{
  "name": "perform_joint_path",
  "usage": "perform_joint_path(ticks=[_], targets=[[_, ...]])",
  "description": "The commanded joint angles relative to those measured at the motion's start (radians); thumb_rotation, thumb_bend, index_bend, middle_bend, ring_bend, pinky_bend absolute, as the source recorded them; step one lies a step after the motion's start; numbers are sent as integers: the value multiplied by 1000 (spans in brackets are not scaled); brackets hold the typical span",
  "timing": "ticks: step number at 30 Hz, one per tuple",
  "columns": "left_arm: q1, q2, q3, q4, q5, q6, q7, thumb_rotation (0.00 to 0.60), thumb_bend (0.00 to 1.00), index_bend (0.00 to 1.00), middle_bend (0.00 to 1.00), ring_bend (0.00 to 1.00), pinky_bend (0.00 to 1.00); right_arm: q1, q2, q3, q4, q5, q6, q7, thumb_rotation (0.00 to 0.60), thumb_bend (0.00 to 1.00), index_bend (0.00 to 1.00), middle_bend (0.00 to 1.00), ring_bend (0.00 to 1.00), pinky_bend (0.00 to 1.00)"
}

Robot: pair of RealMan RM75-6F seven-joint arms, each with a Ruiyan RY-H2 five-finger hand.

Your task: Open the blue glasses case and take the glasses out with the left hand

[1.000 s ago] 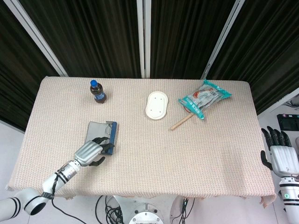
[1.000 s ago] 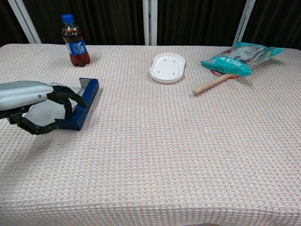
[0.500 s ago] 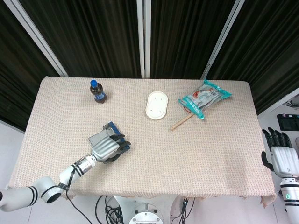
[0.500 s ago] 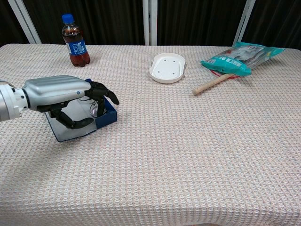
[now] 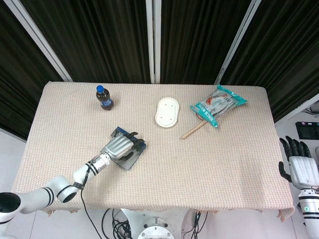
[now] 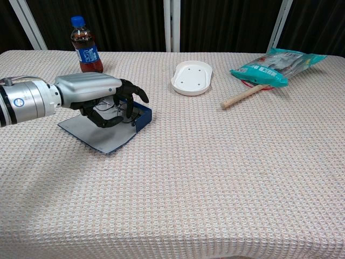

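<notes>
Moved right with case since earlier: left hand [image 6: 99, 97] | fingers curled over glasses [image 6: 116, 110] in open case [image 6: 102, 132], grip unconfirmed | light, fragile; hold frame bridge | right hand [image 5: 299, 162] off surface, fingers apart.

Cloth-covered table [image 5: 224, 164] with case [image 6: 108, 135], bottle [image 5: 104, 97], dish [image 5: 167, 112], packet [image 5: 218, 105].

I get bright, even light from above on the beige woven worktop [image 5: 199, 159]; shadows are soft, both views sharp, without glare.
</notes>
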Motion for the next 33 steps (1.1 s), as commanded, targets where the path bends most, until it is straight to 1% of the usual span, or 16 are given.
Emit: perform_joint_path(ticks=[1,6,9,11,13,16,18,20,22,25,29,33], targets=[[-10,-19,-14,41,-25,-5,-19,600,493,175,386,74,197,0,1,0,0,2,-1,-2,600,503,0,0,0,0],[-16,-36,-28,94,-64,-22,-39,600,504,175,370,74,197,0,2,1,-6,3,-1,-8,600,503,0,0,0,0],[-12,-24,-28,82,-68,-11,-55,600,505,175,371,77,203,-1,4,2,-10,4,3,-11,600,504,0,0,0,0],[-6,-12,-29,65,-62,18,-59,600,506,179,391,107,230,-1,5,3,-11,5,2,-14,600,503,0,0,0,0],[2,0,-37,48,-51,70,-51,600,512,200,428,154,274,0,6,3,-12,7,-1,-16,600,503,0,0,0,0],[9,9,-61,36,-46,137,-36,600,525,242,475,194,319,0,4,1,-14,6,-2,-20,600,503,0,0,0,0],[7,8,-77,42,-48,165,-46,600,529,252,465,194,323,0,2,0,-15,4,-1,-22,600,503,0,0,0,0],[-2,3,-84,62,-48,168,-70,600,529,255,422,172,304,0,1,1,-15,4,1,-23,600,503,0,0,0,0],[-15,-1,-81,85,-48,148,-91,600,530,253,356,134,266,-1,2,2,-16,4,3,-25,600,503,0,0,0,0],[-47,-8,-59,127,-39,84,-127,600,532,241,305,104,225,-1,5,2,-21,3,5,-27,600,503,0,0,0,0],[-89,-27,-32,187,-40,-17,-166,600,537,220,275,62,186,-1,7,2,-26,3,5,-30,600,503,0,0,0,0],[-121,-44,-17,242,-51,-99,-207,600,548,212,277,60,183,-2,7,3,-25,4,7,-28,600,503,0,0,0,0]])
